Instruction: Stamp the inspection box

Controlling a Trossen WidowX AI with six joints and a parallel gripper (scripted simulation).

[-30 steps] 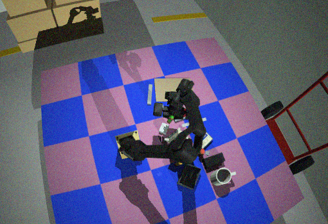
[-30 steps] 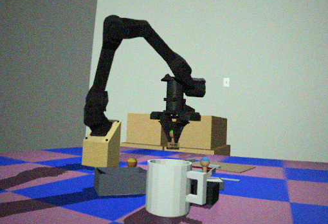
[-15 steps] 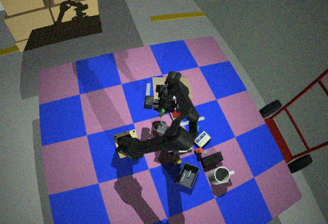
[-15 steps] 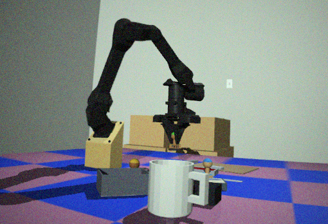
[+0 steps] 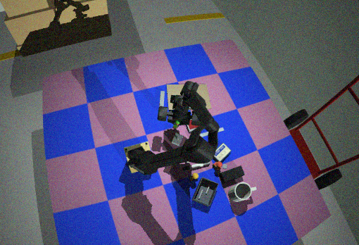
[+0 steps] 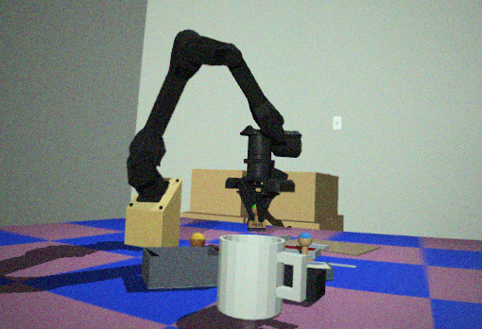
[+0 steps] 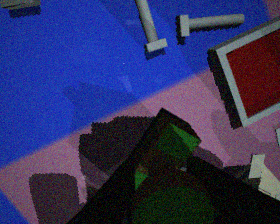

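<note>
My gripper [image 5: 176,124] [image 6: 256,216] [image 7: 160,166] is shut on the PASS stamp [image 6: 256,225], whose green knob shows in the top view and dimly between the fingers in the wrist view. The stamp hangs upright in the air, its printing face down. The red ink pad [image 5: 191,126] [image 7: 260,70] lies open beside the gripper, to the right in the wrist view. A taped corner of the card [image 7: 270,183] shows at the wrist view's lower right. The inspection box is out of view or hidden; the stamp's printing face cannot be seen.
A grey block [image 5: 177,139] stands near the gripper. Two bolts [image 7: 149,25] [image 7: 215,21] lie beyond it. A grey bin [image 5: 205,193] [image 6: 180,269], a white mug [image 5: 242,192] [image 6: 250,276], a black block [image 5: 232,175] and an orange-knobbed stamp [image 5: 195,176] [image 6: 197,239] stand nearby. A tan board [image 5: 204,93] lies behind.
</note>
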